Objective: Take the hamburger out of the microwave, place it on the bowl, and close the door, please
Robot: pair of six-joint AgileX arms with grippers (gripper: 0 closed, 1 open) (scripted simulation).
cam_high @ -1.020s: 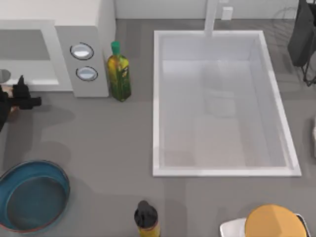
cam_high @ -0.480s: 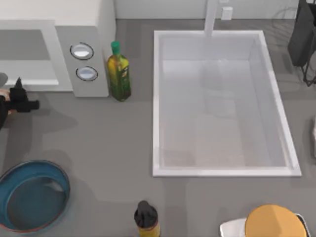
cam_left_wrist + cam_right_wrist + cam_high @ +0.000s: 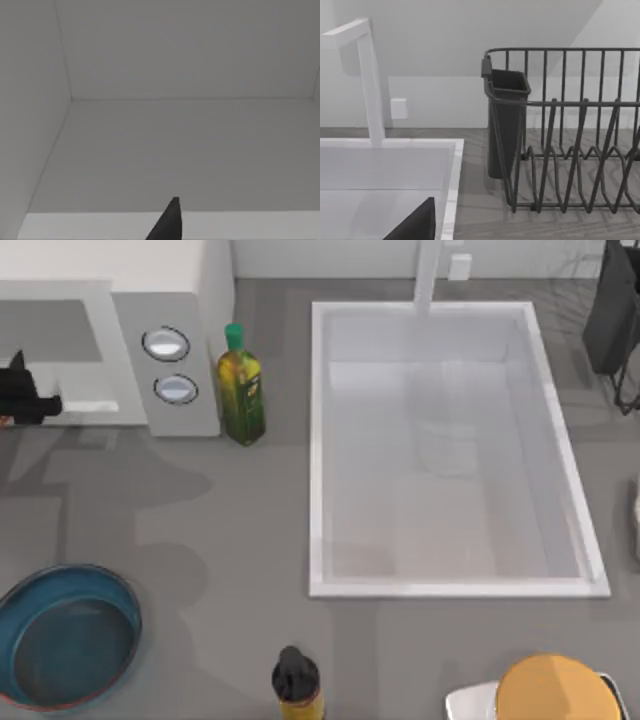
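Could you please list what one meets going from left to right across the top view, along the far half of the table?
Left gripper at the microwave opening → the microwave's two dials → green-capped oil bottle → white sink → dark dish rack.

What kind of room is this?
Most likely a kitchen counter: there is a white microwave, a big white sink with a tap, and a dark dish rack beside it.

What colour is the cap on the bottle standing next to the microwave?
Green, on the yellow-green bottle just right of the microwave; the top view shows it best.
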